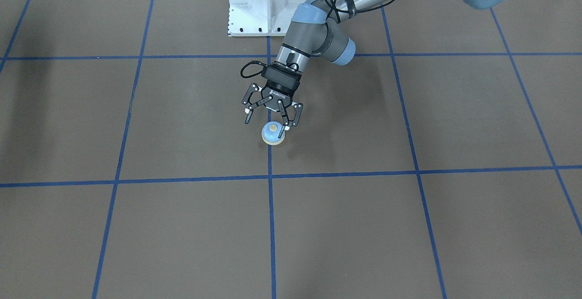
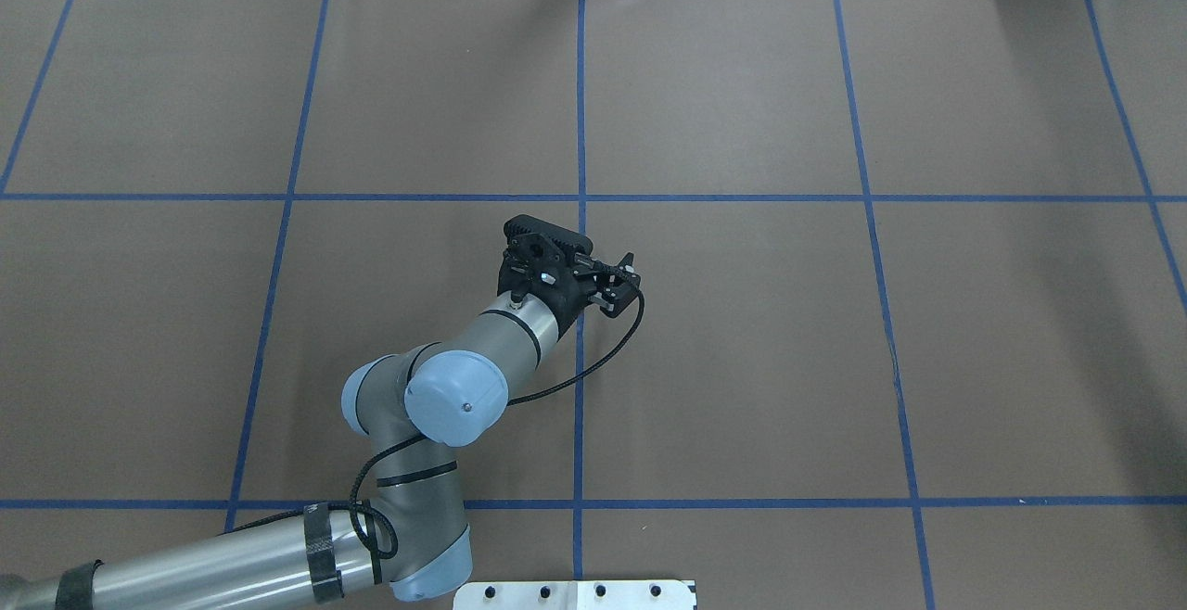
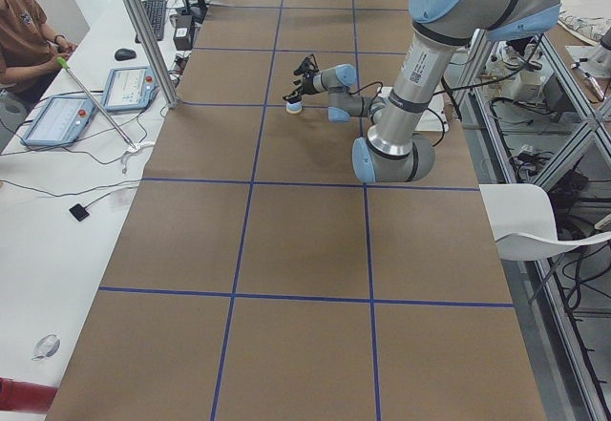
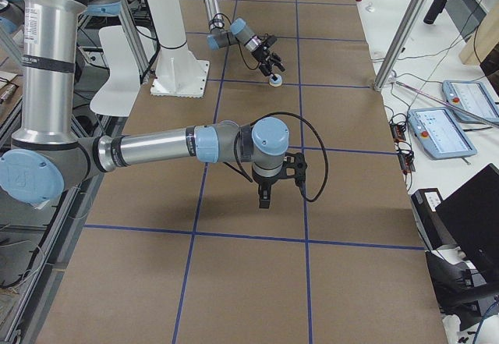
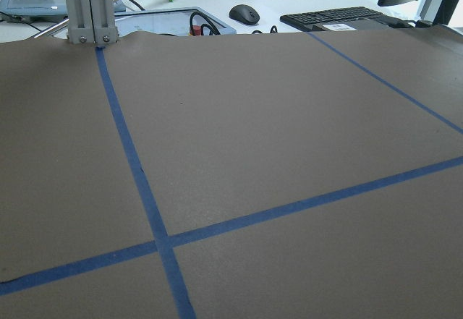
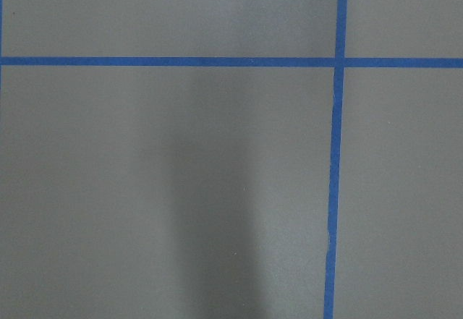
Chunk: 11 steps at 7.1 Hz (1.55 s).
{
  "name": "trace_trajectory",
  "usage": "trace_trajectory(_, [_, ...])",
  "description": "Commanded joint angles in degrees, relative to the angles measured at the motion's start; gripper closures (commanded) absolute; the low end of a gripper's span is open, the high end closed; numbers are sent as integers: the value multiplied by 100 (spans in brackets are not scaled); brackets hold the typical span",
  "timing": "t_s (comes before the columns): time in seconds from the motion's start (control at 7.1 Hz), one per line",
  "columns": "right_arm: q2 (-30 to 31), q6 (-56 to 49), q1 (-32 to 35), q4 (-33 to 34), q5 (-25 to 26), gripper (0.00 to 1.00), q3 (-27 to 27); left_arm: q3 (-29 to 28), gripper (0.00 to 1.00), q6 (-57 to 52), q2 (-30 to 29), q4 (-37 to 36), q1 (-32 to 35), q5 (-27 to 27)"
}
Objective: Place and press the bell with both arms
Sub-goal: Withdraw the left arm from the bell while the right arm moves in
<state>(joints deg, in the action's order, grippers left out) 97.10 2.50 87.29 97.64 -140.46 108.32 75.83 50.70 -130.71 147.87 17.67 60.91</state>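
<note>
The left gripper (image 1: pixel 265 125) is hovering with its jaws apart just over the bell (image 1: pixel 271 136), which is standing upright on the table (image 1: pixel 409 226) on a blue tape line (image 1: pixel 271 226), while the right gripper (image 4: pixel 266 196) is pointing down near the table, its jaws apart.

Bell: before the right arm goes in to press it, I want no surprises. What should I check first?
1. Bell upright on the table: ok.
2. Cream button uncovered from above: not ok; the left gripper hides it.
3. Left gripper open: ok.
4. Its fingertips clear of the bell: cannot tell; one overlaps the dome's edge in the front-facing view.
5. Right gripper over the bell: not ok; it hangs well apart from it.
6. Right gripper open or shut: open.
</note>
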Motion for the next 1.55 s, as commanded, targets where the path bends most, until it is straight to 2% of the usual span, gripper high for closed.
trace_trajectory(0.0, [-183, -4, -2, -52, -8, 0, -30, 256, 0, 10, 2, -47, 323, 349])
trace_trajectory(0.28, [-366, 39, -2, -35, -17, 0, 48, 265, 0, 124, 55, -440, 963, 1243])
trace_trajectory(0.42, [-637, 631, -106, -44, -69, 0, 14, 265, 0, 115, 90, -887, 1324, 1735])
trace_trajectory(0.56, [-970, 1438, -429, -61, -130, 0, 31, 300, 0, 115, 238, -1291, 1780, 2454])
trace_trajectory(0.85, [-1613, 2478, -983, -61, -114, 0, 118, 913, 0, -121, 1062, -2239, 3235, 4559])
trace_trajectory(0.99, [-1972, 3066, -1360, -61, 8, 0, 128, 1142, 0, -870, 1457, -2558, 3826, 5118])
trace_trajectory(1.41, [-2739, 3933, -2399, -26, 554, 0, 110, 1311, 0, -2657, 2320, -3375, 4751, 5282])
